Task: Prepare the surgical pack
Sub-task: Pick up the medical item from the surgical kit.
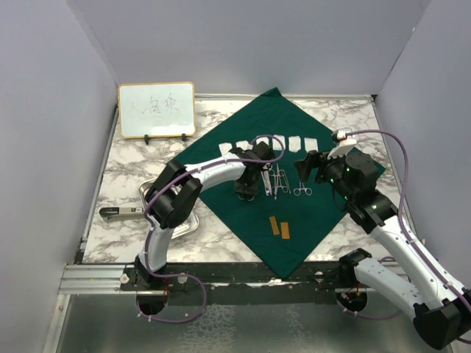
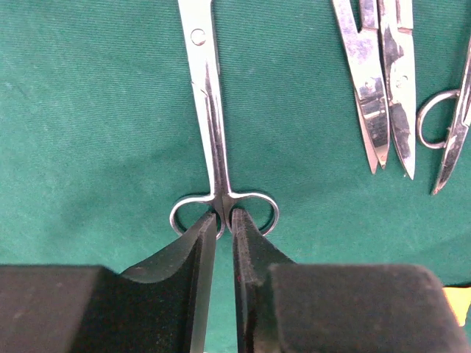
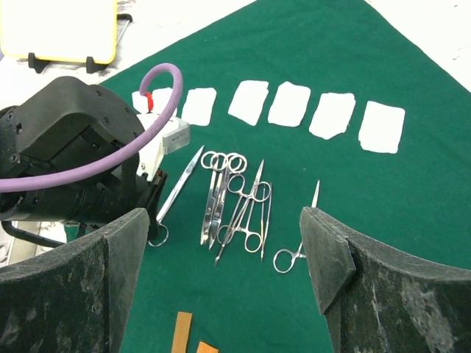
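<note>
The dark green drape (image 1: 309, 220) lies spread as a diamond on the marble table. A row of white gauze squares (image 1: 272, 144) (image 3: 289, 104) sits along its far side, with silver instruments (image 1: 280, 180) (image 3: 235, 198) grouped in the middle. My left gripper (image 1: 245, 193) (image 2: 224, 215) is down at the leftmost scissors (image 2: 210, 110) (image 3: 176, 187), its narrow jaws pinching the bars where the two finger rings meet. The scissors lie flat on the cloth. My right gripper (image 1: 307, 168) (image 3: 224, 213) hovers open above the instruments, holding nothing. The steel tray (image 1: 143, 195) rests off the drape at the left.
A wood-framed whiteboard (image 1: 157, 109) stands at the back left. Two orange strips (image 1: 280, 228) (image 3: 180, 331) lie on the drape's near part. A single clamp (image 3: 294, 246) lies apart at the right of the instruments. A dark tool (image 1: 121, 212) lies beside the tray.
</note>
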Available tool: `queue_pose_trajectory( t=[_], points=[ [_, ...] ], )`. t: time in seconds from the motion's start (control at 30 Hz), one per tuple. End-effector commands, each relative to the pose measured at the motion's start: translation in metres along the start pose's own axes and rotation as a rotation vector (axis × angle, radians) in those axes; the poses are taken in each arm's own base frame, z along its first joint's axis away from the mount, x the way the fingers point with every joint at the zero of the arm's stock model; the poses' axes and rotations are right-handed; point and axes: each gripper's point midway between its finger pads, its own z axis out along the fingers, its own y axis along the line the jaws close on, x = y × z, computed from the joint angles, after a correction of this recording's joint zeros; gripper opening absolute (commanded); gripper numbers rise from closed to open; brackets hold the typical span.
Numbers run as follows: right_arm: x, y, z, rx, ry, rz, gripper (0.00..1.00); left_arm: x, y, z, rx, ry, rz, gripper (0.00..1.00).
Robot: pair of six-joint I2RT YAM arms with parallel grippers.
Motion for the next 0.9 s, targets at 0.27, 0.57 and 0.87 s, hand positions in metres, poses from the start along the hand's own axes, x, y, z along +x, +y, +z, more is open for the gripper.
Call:
queue_pose_trajectory(
  t=[0.27, 0.57, 0.87],
  points=[
    [0.035, 0.047, 0.025, -0.230, 0.130, 0.158, 0.83, 0.026, -0.001, 0.018, 0.110, 0.070, -0.039, 0.00],
    [0.087, 0.060, 0.068, -0.224, 0.337, 0.414, 0.75, 0.028, -0.010, 0.015, 0.317, 0.079, -0.111, 0.00],
    [0.108, 0.064, 0.114, -0.219, 0.417, 0.469, 0.67, 0.035, -0.006, 0.024, 0.360, 0.076, -0.122, 0.00]
  ],
)
